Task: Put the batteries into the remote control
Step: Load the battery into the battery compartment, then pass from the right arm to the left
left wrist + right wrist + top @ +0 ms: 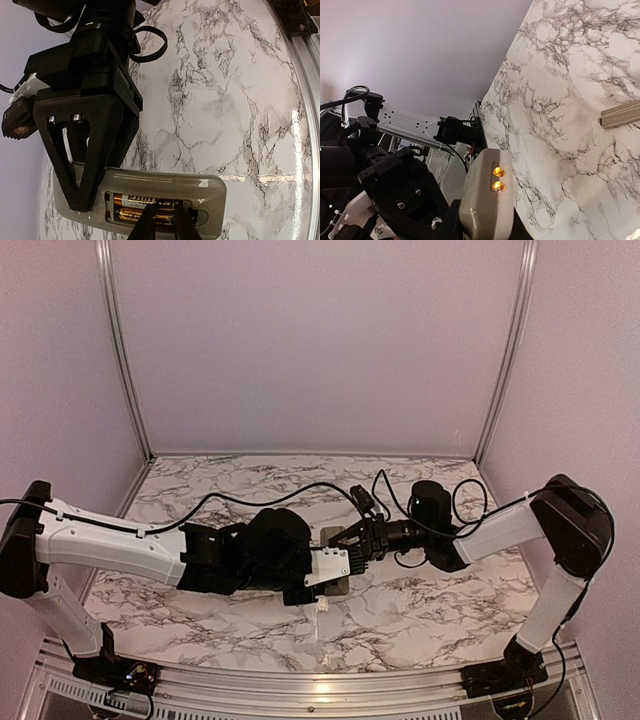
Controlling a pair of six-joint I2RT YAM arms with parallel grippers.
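Left wrist view: the left claw (165, 211) has its two black fingers slightly open, with a clear gap between the tips. Those tips rest on the two gold-toned metal cylinder batteries (140, 207). The batteries lie side by side in the open bay of the slim, greyish-tan-backed plastic remote control (165, 182). Just past the bay, at the handset's end, the right claw (82, 200) is clamped on the remote control and holds it back-up over the white marble-patterned tabletop (225, 100).

The likeliest trouble is a slip. The left claw's tips bear on a smooth, rounded casing, so an off-centre push could skid aside or lever one cell up and out of the bay. Because the handset is gripped at one end only, pressure towards the other end could twist it in the right claw's hold.

Well apart from the right claw, a beige grooved strip (620, 114) lies on the tabletop.

The upper battery carries a pale band with dark print, too small to read. No brand name can be made out anywhere.
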